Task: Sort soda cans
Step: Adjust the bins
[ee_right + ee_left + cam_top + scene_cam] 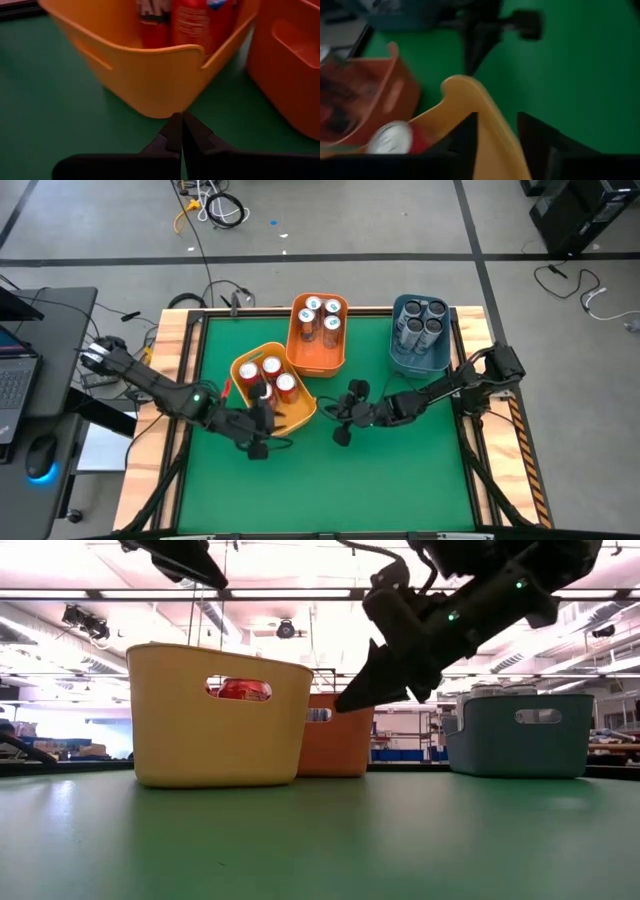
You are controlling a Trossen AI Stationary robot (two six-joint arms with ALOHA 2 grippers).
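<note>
Yellow bin sits below left gripper fingers, closing. Right gripper pinched together, empty, nearby.

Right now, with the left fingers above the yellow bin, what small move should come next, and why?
Probably finish closing the left gripper above the yellow bin: its fingers are well clear of the rim, with gaps showing. The red cans sit inside. The right gripper waits shut, facing the bin's corner.
</note>
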